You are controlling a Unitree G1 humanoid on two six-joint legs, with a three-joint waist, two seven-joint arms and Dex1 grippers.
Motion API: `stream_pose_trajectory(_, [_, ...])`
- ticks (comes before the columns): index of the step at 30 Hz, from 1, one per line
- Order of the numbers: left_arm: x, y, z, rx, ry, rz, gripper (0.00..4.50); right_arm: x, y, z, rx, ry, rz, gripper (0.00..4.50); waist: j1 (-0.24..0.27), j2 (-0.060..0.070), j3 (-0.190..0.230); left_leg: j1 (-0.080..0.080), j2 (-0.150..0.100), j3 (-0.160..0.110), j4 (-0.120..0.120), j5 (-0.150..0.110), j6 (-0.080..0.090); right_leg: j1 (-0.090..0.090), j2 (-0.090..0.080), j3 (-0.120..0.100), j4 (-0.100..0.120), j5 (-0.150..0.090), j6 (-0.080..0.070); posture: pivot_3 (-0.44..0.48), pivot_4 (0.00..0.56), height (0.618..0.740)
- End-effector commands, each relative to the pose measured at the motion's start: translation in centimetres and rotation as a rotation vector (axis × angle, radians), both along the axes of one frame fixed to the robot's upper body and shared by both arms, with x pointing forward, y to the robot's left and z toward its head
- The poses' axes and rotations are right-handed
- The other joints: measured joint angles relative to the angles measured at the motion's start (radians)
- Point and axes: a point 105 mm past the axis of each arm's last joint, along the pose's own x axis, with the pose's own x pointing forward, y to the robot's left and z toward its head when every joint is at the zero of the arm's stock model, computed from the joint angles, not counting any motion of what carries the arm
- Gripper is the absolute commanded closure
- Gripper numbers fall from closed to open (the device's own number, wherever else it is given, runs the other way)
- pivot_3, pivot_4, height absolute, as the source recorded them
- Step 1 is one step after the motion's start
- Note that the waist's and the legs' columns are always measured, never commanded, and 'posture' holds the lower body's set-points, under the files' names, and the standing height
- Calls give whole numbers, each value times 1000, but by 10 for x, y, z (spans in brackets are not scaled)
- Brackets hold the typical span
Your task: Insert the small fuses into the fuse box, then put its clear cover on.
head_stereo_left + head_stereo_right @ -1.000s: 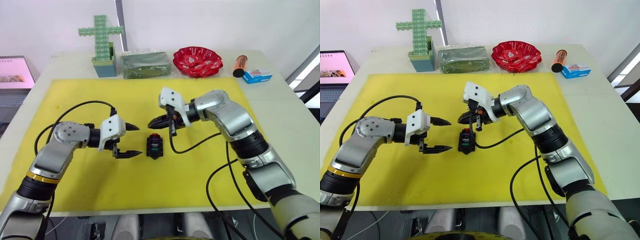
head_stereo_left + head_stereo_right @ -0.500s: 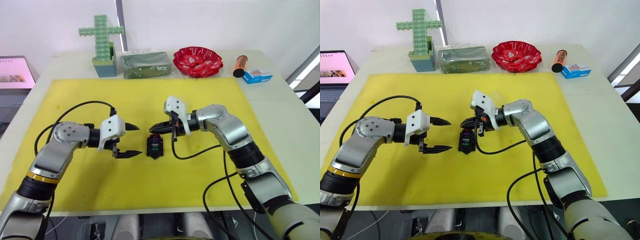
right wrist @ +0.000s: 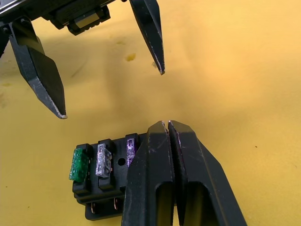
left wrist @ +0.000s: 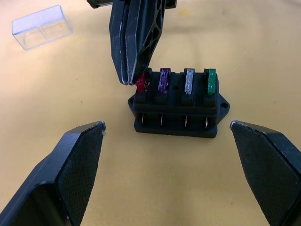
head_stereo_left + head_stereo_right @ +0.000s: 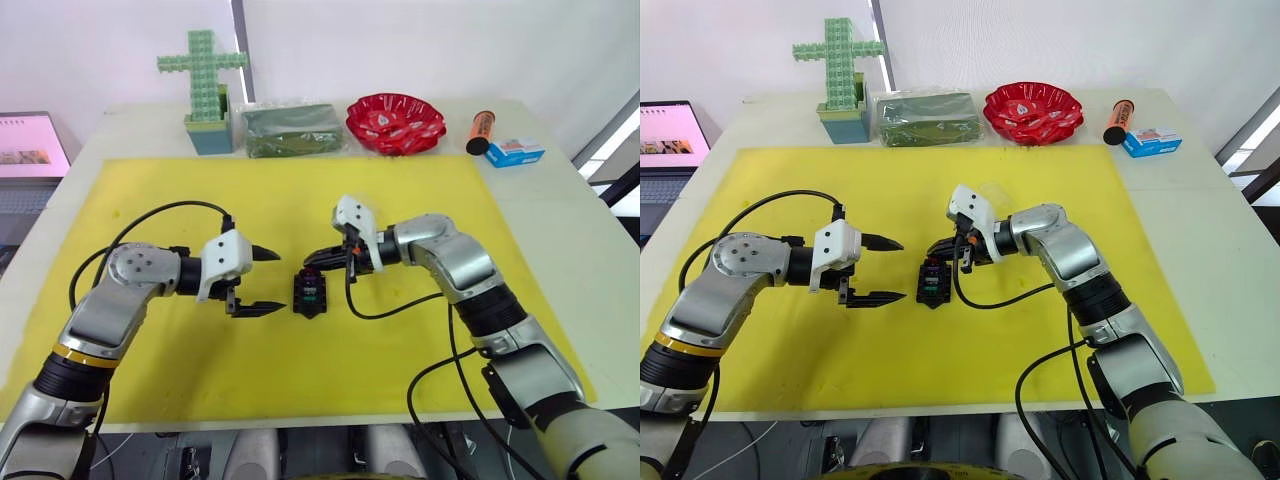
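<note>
Right gripper point(image 4: 126, 81) blocks the red end of the fuse box point(image 4: 178, 109); bare yellow mat point(image 5: 300, 370) surrounds the other sides

A pale cream worktop point(image 5: 560, 215) carries a large yellow rectangular mat point(image 5: 400, 345) over most of its middle. On the mat sit a small black rectangular fuse box point(image 5: 309, 292) near the centre and a small clear plastic cover point(image 4: 42, 26) a little apart from it. Along the far edge of the worktop, beyond the mat, stand a green brick-built cross point(image 5: 203, 80) on a teal base, a dark green clear-wrapped packet point(image 5: 292, 129), a red scalloped bowl point(image 5: 395, 122), an orange cylinder point(image 5: 480, 131) and a small blue-and-white carton point(image 5: 514, 152)
</note>
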Motion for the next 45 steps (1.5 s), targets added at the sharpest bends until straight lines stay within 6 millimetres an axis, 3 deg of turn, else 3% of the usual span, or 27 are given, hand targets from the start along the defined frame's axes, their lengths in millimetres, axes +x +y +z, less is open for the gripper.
stream_pose_trajectory(1, [-1, -1, 9, 1, -39, -11, 0, 0, 0, -3, -9, -14, 6, 4437, 0, 0, 0, 0, 0, 0, 0, 0, 0, 0, 0, 0, 0, 0, 0, 0, 150, 740])
stream_pose_trajectory(18, [-2, -1, 10, -2, -35, -8, 0, -8, -5, -44, -188, 25, 30, 4437, 1, 0, 0, 1, 0, 0, 0, 0, 0, 1, 0, 0, 0, 0, 0, 0, 150, 740])
stream_pose_trajectory(27, [-2, -1, 10, -5, -33, -4, 0, -12, -9, -55, -252, -6, 53, 4437, 1, 0, -1, 3, 0, 0, 0, 0, 0, 4, 0, 0, -1, 0, 0, 0, 150, 740])
stream_pose_trajectory(31, [-2, -2, 10, -7, -33, -5, 0, -8, -2, -36, -181, -38, 37, 4437, 1, 0, -1, 5, 0, 0, 0, 0, 0, 6, 0, 0, -1, 0, 0, 0, 150, 740])
stream_pose_trajectory(37, [-2, 2, 13, -9, -32, 2, 0, -3, 4, 9, -52, -96, 9, 4437, 1, 0, 0, 5, 0, 0, 0, 0, 0, 6, 0, 0, -1, 0, 0, 0, 150, 740])
stream_pose_trajectory(45, [0, 16, 31, -67, 7, 45, 0, -7, -16, 52, -5, -147, -15, 4437, 2, 0, 0, 1, 0, -1, 0, 0, 0, 2, 0, 0, -1, 0, 0, 0, 150, 740])
